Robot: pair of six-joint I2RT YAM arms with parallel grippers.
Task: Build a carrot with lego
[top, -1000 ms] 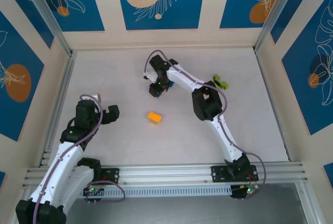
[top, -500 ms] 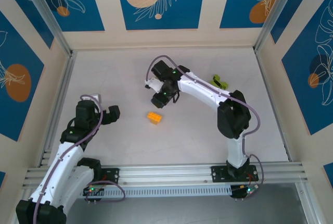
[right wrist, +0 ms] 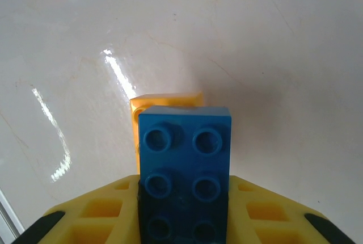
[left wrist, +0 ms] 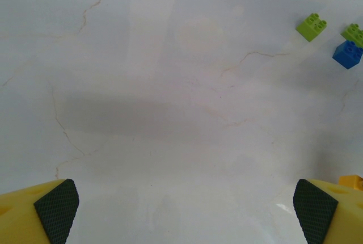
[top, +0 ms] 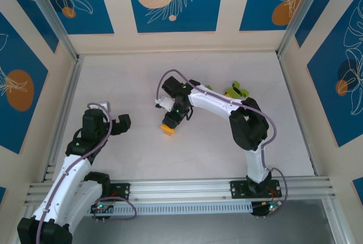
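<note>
Right gripper has its jaws narrow, clamped on a glossy studded blue brick right at the orange brick; I cannot tell whether the two touch. The right arm is bent at the elbow. Left gripper sits left of the orange brick, jaws wide and empty above the marbled table. Lime green bricks lie well to its right.

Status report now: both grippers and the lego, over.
Left gripper open, empty. Right gripper shut on blue brick, just over orange brick. Green bricks aside, nothing blocking.
</note>
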